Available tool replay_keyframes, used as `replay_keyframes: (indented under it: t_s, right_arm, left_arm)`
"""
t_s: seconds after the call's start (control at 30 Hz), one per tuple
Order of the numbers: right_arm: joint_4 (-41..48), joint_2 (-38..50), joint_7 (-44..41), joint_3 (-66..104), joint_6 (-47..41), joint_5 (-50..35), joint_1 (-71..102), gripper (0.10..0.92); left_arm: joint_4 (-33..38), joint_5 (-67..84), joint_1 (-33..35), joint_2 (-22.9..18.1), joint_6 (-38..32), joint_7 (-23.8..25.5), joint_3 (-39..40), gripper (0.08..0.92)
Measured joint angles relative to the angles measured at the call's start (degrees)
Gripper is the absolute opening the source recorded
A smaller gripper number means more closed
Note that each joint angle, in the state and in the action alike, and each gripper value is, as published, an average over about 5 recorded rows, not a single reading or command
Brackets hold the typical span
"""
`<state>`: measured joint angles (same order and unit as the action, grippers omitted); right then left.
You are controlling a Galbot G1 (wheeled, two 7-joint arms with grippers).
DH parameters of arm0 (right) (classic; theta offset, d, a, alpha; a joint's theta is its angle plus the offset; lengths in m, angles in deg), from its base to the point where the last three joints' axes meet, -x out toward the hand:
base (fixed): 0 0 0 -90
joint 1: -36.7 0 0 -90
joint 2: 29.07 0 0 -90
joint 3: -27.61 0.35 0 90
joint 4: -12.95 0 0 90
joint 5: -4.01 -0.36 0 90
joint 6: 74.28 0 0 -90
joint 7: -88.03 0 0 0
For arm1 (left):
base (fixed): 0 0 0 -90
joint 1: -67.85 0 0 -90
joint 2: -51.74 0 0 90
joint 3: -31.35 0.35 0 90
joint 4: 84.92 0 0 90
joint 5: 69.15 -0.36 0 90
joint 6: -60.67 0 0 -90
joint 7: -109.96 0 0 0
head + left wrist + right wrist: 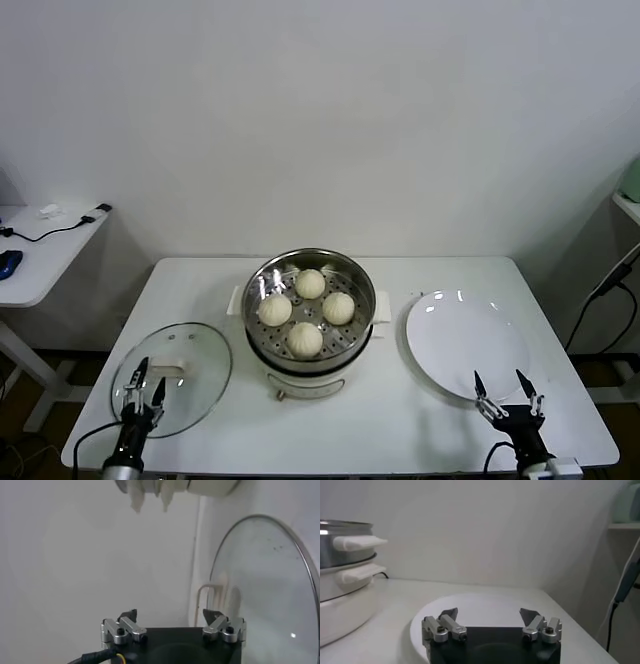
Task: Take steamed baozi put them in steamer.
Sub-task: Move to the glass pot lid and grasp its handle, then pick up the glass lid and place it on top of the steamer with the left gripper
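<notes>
All four steamed baozi (306,310) already sit inside the steamer (262,278) at the middle of the counter (400,420), round with no long axis, lying ahead and inward of both arms and about equally far from each. Left gripper (146,377) hangs low by the glass lid (200,375), jaws apart and empty. Right gripper (500,383) hangs at the near rim of the bare white plate (450,335), jaws apart and empty, and the lid is still off the steamer.
</notes>
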<state>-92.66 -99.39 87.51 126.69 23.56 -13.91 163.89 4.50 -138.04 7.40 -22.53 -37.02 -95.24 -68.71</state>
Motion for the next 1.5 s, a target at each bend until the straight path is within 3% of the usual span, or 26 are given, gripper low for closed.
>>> replay_keyframes:
  t_s: [0.5,1.23,1.5]
  right_arm:
    - [-0.7,-1.3,0.3,0.6,0.3,0.6,1.0,0.823]
    - [-1.3,-2.4,0.6,-0.6,0.1,1.3,2.2,0.823]
    - [-1.4,-2.5,0.8,-0.7,0.1,1.3,2.1,0.823]
  left_arm:
    - [-6.0,-3.7,-6.8,0.5,2.1,0.1,0.8,0.801]
    - [-10.8,-6.0,-9.2,1.1,1.1,-0.6,0.2,0.185]
    - [-6.9,-3.5,-8.1,0.7,2.2,1.1,-0.5,0.14]
